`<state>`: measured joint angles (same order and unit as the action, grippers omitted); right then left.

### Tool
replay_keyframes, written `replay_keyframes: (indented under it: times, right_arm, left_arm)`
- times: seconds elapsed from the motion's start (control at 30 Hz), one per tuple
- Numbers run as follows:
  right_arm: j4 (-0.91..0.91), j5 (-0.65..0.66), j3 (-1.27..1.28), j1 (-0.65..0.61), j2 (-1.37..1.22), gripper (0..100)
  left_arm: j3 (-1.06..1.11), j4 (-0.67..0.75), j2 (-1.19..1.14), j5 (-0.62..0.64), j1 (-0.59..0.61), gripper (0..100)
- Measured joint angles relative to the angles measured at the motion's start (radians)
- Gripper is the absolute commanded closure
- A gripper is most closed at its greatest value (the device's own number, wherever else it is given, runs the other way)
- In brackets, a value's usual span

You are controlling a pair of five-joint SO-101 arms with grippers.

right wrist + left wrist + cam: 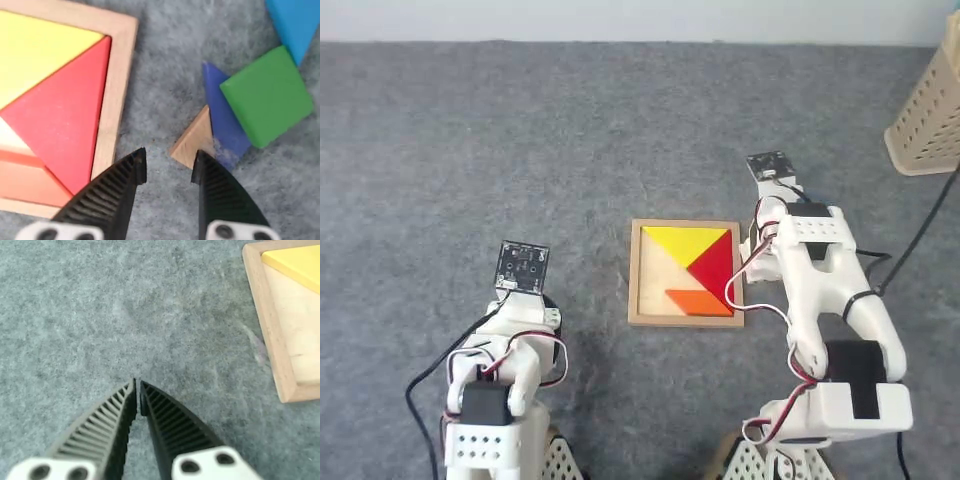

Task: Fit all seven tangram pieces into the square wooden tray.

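right tool point(170, 156) released, near wooden triangle point(195, 141) | left tool point(137, 386) clenched, over carpet point(100, 315)

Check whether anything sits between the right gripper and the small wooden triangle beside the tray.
Nothing visible does. The right gripper hangs open just short of the wooden triangle, bare carpet between. A dark blue piece lies against the triangle's far side, off the path.

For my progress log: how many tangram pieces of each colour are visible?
yellow piece: 1
red piece: 1
orange piece: 1
green piece: 1
light blue piece: 1
dark blue piece: 1
bare wood piece: 1
Total: 7, 3 of them in the tray.
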<state>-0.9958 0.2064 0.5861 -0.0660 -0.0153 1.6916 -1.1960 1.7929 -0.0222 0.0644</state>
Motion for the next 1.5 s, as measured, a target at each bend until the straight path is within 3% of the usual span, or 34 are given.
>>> replay_keyframes:
  times: [0.23, 0.5, 0.73, 1.5]
  right_arm:
    - [-0.003, 0.005, 0.002, 0.000, 0.011, 82.2]
    - [-0.009, 0.006, 0.026, -0.110, 0.025, 82.2]
    - [-0.017, 0.006, 0.029, -0.040, 0.112, 82.2]
    - [0.043, 0.060, 0.034, -0.021, -0.006, 82.2]
  left_arm:
    - [0.000, 0.000, 0.000, 0.000, 0.000, 99]
    - [0.000, 0.000, 0.000, 0.000, 0.000, 99]
    - [0.000, 0.000, 0.000, 0.000, 0.000, 99]
    - [0.000, 0.000, 0.000, 0.000, 0.000, 99]
